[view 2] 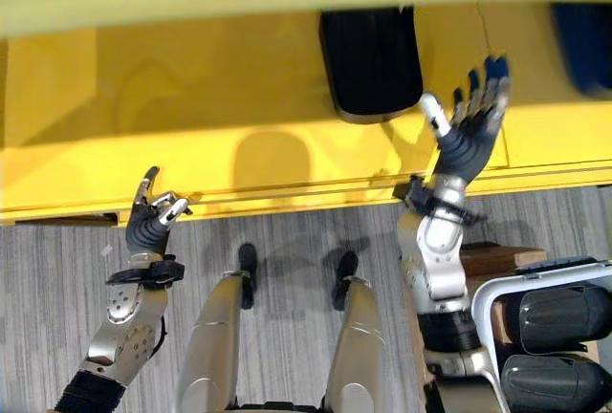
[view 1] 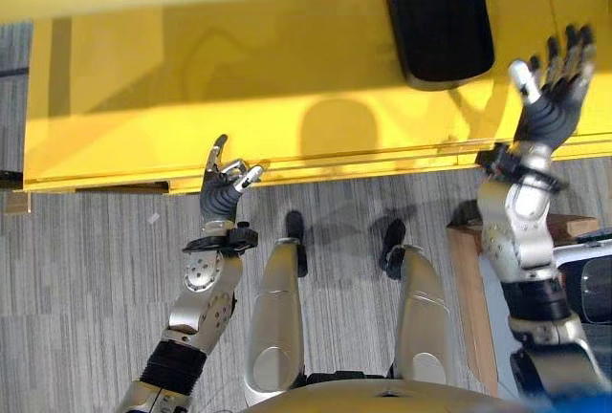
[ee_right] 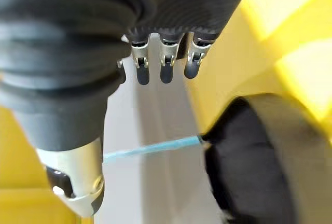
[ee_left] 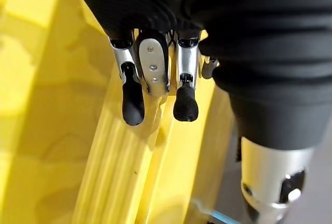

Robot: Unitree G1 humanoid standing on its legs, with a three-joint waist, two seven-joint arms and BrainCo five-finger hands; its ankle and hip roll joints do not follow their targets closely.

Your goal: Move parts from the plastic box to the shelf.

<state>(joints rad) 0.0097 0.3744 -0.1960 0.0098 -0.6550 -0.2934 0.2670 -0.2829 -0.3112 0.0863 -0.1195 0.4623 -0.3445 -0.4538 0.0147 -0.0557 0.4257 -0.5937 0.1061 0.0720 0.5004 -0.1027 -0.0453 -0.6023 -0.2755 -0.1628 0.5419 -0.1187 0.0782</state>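
With two black parts (view 2: pixel 371 61) resting on the yellow shelf (view 2: pixel 191 97) and both the right hand (view 2: pixel 470 136) and left hand (view 2: pixel 150 222) empty with relaxed fingers, return the right hand to the plastic box (view 2: pixel 488 303) for the next part (view 2: pixel 564 317).

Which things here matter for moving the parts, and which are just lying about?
Job: two black parts on the yellow shelf; plastic box holding two more black parts; right hand open near the shelved parts; left hand empty.
Lying about: wooden block by the box.
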